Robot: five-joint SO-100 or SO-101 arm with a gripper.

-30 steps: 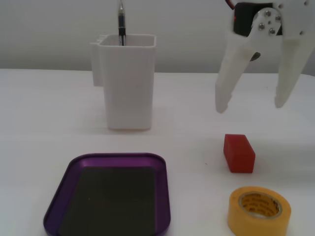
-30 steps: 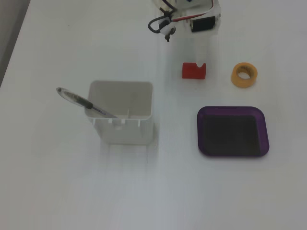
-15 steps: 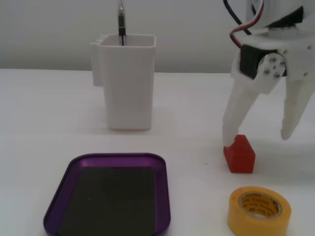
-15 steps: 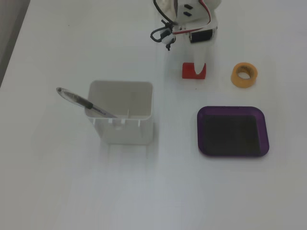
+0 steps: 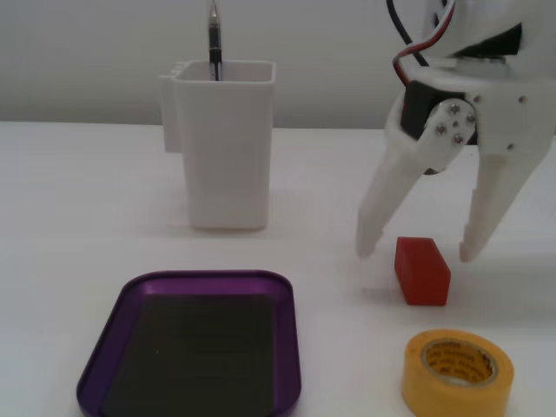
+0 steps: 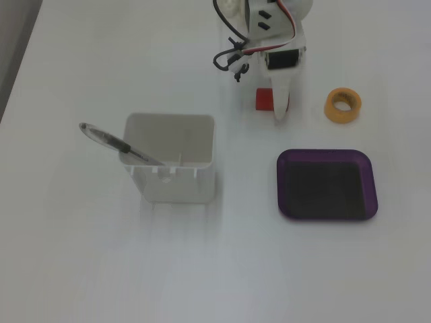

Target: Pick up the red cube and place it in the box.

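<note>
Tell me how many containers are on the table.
2: the white plastic container holding a pen stands at the back in the low fixed view, and the empty purple tray lies in front of it. Nothing seems hidden.

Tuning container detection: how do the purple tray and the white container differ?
The purple tray is shallow with a dark floor; the white container is tall, all white. The tray is empty; the container holds a pen. Both are open-topped, rounded rectangles, upright on the table.
</note>
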